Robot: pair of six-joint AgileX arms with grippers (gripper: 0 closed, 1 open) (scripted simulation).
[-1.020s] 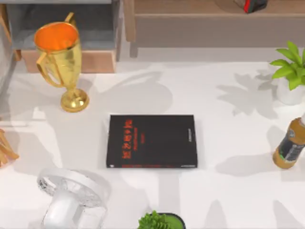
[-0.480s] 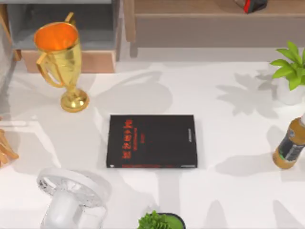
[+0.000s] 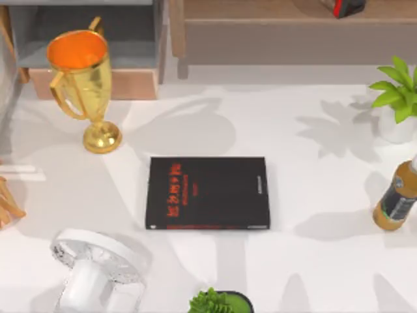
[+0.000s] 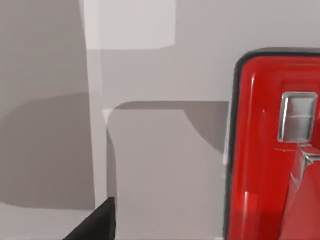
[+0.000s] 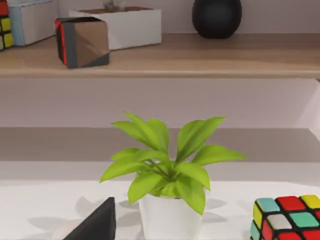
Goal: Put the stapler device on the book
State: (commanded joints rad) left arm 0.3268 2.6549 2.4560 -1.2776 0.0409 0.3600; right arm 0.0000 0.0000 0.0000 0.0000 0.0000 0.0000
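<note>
From above, the book (image 3: pixel 208 193) lies flat at the middle of the white bench (image 3: pixel 313 261), cover up with its red lettering toward the left, a gold trophy (image 3: pixel 85 81) beyond its left corner and an amber bottle (image 3: pixel 395 199) well apart at the right edge. The left wrist view looks close down on the red stapler device (image 4: pixel 272 150) lying on a pale surface, with one dark finger (image 4: pixel 95 225) of the left tool beside it and apart from it; how wide that tool stands I cannot tell. The right wrist view shows a potted plant (image 5: pixel 167 170) near one dark finger (image 5: pixel 97 225) of the right tool, whose spread I also cannot tell, and a colour cube (image 5: pixel 287 217) beside the pot.
</note>
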